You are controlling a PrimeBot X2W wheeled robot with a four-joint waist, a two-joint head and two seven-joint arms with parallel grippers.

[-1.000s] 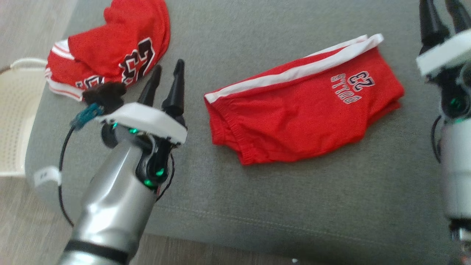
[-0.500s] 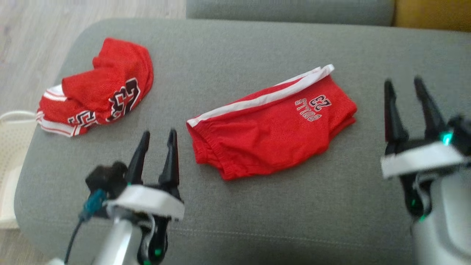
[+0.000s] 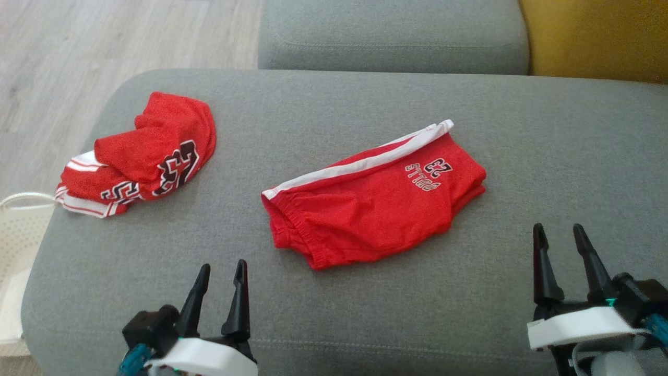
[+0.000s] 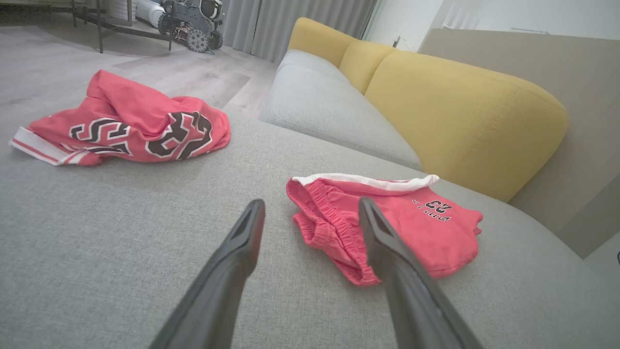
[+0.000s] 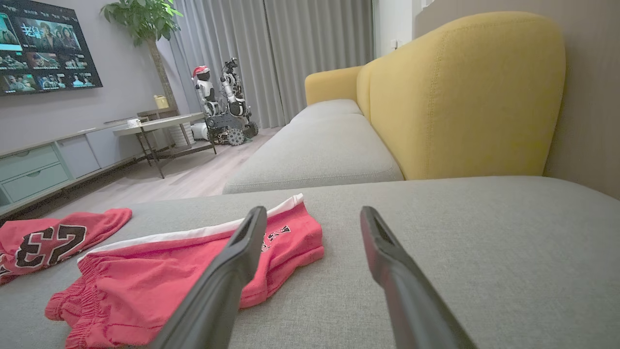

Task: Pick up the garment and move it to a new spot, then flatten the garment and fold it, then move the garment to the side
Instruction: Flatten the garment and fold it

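Red shorts (image 3: 373, 209) with a white side stripe and a "23" print lie folded in the middle of the grey sofa cushion (image 3: 469, 308). A crumpled red jersey (image 3: 146, 156) with large numbers sits at the cushion's far left. My left gripper (image 3: 223, 265) is open near the front edge, short of the shorts' waistband and empty. At the lower right my right gripper (image 3: 558, 230) is open and empty too, to the right of the shorts. The left wrist view has the shorts (image 4: 426, 228) just beyond the left gripper (image 4: 311, 203). In the right wrist view the shorts (image 5: 160, 271) lie left of the right gripper (image 5: 314, 212).
A white perforated basket (image 3: 15, 235) stands on the wooden floor off the cushion's left edge. A second grey seat (image 3: 391, 31) and a yellow backrest (image 3: 595, 36) lie behind. A table (image 5: 155, 126) and another robot (image 5: 218, 106) stand far across the room.
The head view has shifted, so the whole picture sits lower and farther. Both arms have drawn back toward the near edge, still open. The two garments lie as before.
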